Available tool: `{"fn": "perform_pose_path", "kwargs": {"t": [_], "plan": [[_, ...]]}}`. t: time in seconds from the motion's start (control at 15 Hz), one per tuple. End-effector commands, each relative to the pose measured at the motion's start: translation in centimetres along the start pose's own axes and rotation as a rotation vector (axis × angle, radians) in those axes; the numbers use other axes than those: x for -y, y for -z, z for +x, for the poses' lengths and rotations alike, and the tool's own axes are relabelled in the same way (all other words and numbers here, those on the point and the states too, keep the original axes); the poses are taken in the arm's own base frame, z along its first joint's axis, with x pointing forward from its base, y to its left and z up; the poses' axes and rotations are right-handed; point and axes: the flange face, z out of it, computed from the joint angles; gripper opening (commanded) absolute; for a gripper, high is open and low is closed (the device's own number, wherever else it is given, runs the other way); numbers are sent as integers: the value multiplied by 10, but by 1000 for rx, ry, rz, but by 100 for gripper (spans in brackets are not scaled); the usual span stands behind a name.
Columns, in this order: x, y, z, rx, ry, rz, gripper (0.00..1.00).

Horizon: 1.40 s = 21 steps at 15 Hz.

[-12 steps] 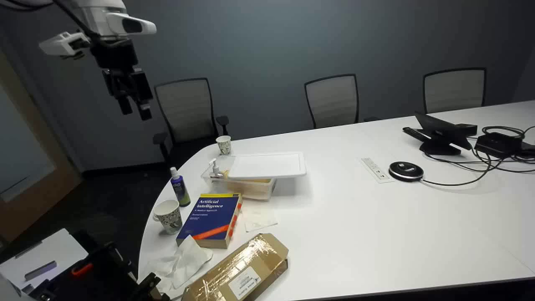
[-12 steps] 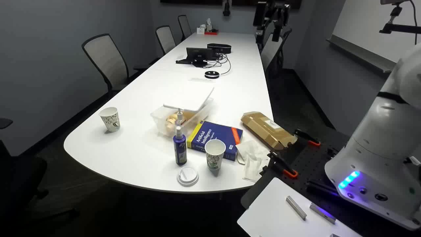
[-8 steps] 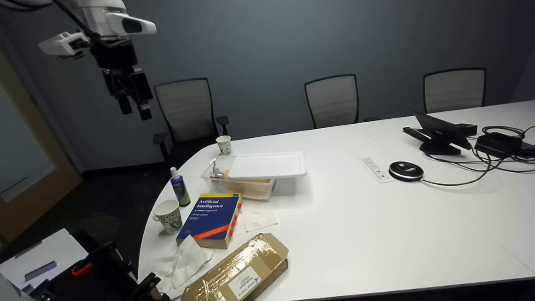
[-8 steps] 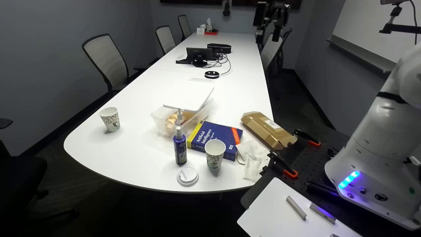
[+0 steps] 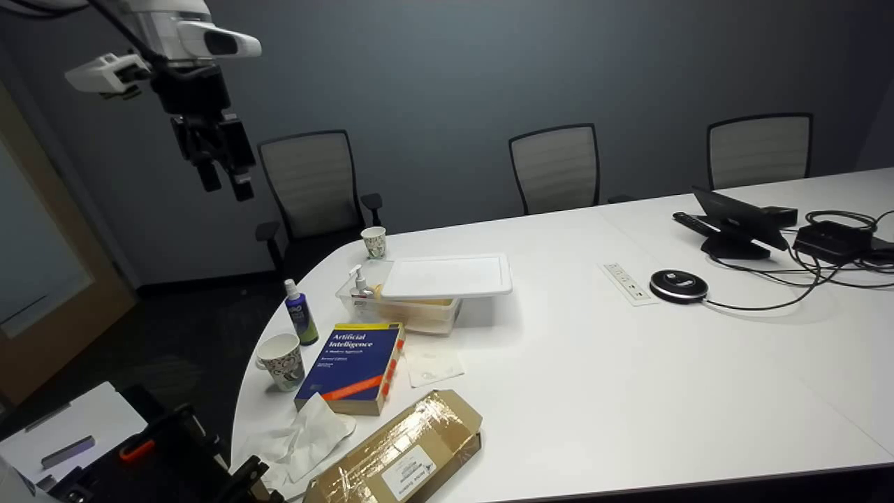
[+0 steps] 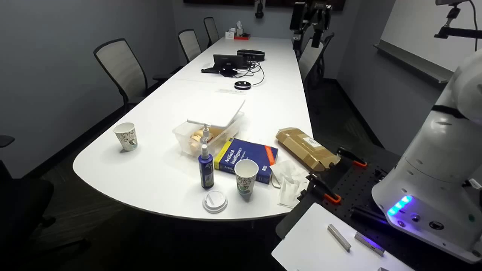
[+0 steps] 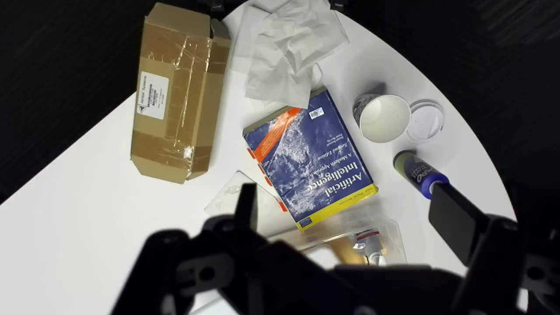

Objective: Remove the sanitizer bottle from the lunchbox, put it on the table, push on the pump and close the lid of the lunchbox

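The sanitizer bottle (image 5: 361, 287), clear with a white pump (image 5: 356, 273), stands upright in the lunchbox (image 5: 419, 320) in both exterior views. Its pump (image 6: 205, 129) rises above the lunchbox rim. In the wrist view the bottle (image 7: 368, 241) shows partly, above the gripper body. The lunchbox is translucent and also holds tan items. The white lid (image 5: 447, 276) lies tilted over the lunchbox's other end, overhanging it. The box stands on the white table (image 5: 628, 377). My gripper (image 5: 226, 186) is open and empty, high in the air; its fingers (image 7: 457, 223) stand wide apart.
A purple spray bottle (image 5: 302, 318), a blue book (image 5: 356, 363) and a paper cup (image 5: 282, 363) stand near the lunchbox. Another cup (image 6: 126, 136) is beyond it. A cup lid (image 6: 215, 201), tissues (image 6: 292, 182) and a brown carton (image 6: 307, 148) lie nearer the robot base.
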Motion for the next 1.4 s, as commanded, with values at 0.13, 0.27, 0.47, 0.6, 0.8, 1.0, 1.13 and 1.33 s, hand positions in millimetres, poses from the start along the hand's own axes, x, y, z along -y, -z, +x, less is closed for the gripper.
{"fn": "perform_pose_path", "kwargs": {"t": [0.13,0.27,0.47,0.6,0.8,1.0,1.13,1.33], "plan": [[9,-10,27,-27,-40,19,100],[26,-22,49,-64,-45,22,100],[62,-48,90,-137,-40,-26,100],[82,-70,123,-180,-17,-57,100],[103,-111,168,-198,35,-108,100],[110,-162,213,-172,104,-123,100],[117,-196,237,-137,127,-93,100],[128,-234,263,-96,161,-73,100]]}}
